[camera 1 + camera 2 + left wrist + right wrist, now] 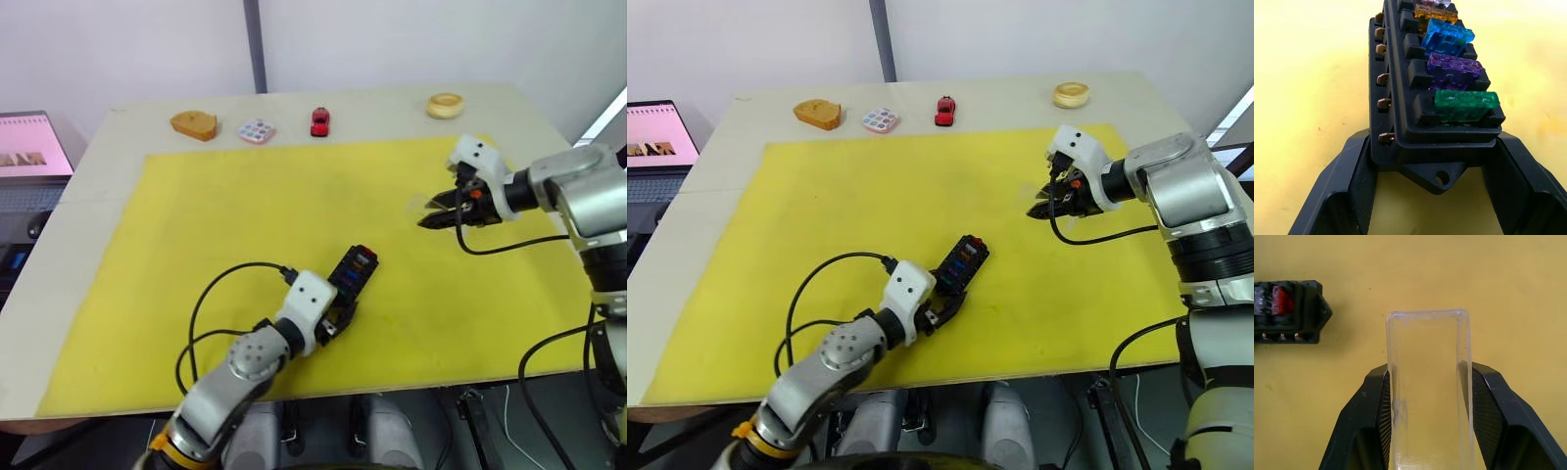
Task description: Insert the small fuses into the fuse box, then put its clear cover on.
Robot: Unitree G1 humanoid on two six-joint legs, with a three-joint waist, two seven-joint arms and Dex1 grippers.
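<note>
My black fuse box lies on the yellow mat, its near end clamped between the fingers of my left pincer. It is a long ribbed block with brass tabs down one side. Seated in its slots just ahead of that pincer are the small fuses: green nearest, then purple, blue and amber. My right pincer grips the clear cover, a colourless shallow lid, held well apart from the box.
</note>
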